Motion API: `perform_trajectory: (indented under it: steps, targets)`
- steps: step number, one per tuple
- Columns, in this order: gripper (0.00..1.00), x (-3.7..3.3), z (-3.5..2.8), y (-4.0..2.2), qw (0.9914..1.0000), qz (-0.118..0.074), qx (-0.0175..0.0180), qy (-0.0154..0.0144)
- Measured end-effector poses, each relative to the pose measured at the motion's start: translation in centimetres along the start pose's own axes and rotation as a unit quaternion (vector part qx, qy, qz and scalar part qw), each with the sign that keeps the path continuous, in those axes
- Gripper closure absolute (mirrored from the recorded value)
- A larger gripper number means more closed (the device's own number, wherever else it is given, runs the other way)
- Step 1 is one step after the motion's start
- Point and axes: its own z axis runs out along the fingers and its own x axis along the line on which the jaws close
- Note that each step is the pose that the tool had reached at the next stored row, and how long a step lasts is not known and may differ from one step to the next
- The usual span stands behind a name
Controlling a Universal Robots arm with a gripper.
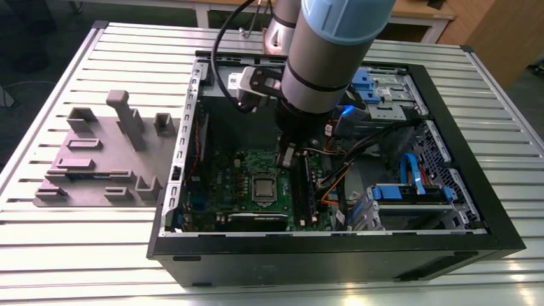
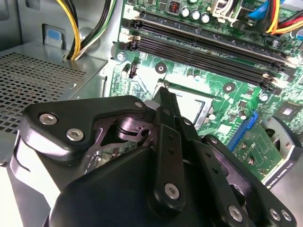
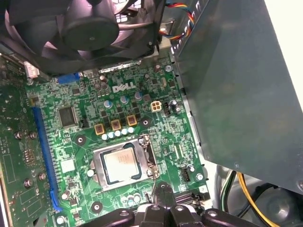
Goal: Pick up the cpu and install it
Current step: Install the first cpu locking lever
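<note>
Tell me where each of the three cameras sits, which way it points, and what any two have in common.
Exterior view: off the arm, looking down at the open PC case on a slatted table; the arm reaches into it.
First wrist view: on the arm, facing the motherboard; the cpu lies in its socket, the gripper at the frame's edge.
Second wrist view: on the arm, behind the gripper, facing the memory slots.
Shared: all three show the motherboard; the exterior and first wrist views show the cpu.
</note>
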Motion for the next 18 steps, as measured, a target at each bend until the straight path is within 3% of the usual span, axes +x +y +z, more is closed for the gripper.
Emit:
perform_trajectory:
  steps: [18]
  targets:
    - [0.9,1.19,0.11,-0.31,0.99983,-0.018,-0.0004,0.0041]
